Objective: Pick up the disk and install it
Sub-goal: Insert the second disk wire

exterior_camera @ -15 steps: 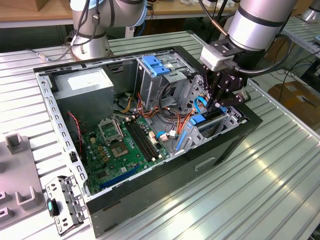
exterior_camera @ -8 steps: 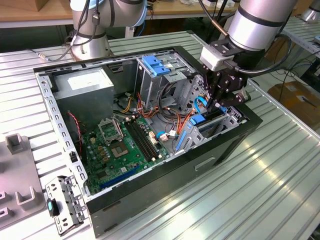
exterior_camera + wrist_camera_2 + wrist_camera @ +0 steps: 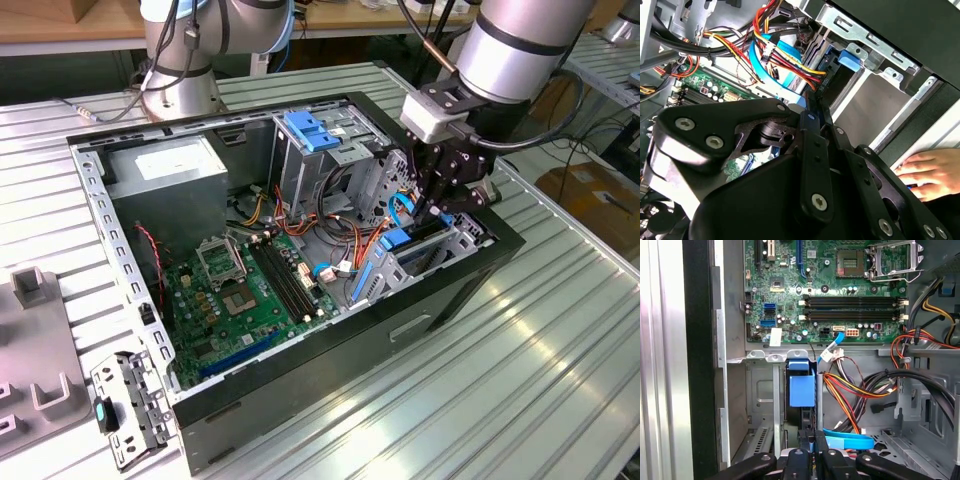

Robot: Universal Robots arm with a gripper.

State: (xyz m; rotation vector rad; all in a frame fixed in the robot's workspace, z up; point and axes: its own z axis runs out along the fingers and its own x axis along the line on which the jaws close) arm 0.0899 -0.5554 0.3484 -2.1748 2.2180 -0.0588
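Note:
The disk [image 3: 405, 242] stands on edge in the drive bay at the front corner of the open computer case [image 3: 330, 350], on the exterior view's right. Its blue side rail [image 3: 802, 385] and dark body show in the first wrist view. The blue end [image 3: 850, 59] also shows beside the bay's metal wall in the second wrist view. My gripper [image 3: 438, 210] reaches straight down into the bay. Its fingers [image 3: 818, 445] are drawn close together on the disk's thin blue edge. In the second wrist view the gripper [image 3: 812, 102] ends right at the bay.
Bundled orange, red and black cables [image 3: 860, 390] and a flat blue cable [image 3: 850, 440] crowd the space beside the bay. The motherboard [image 3: 250, 290], grey power supply [image 3: 165, 170] and tall cage with blue latch [image 3: 315, 135] lie beyond. A person's hand [image 3: 930, 172] rests outside the case.

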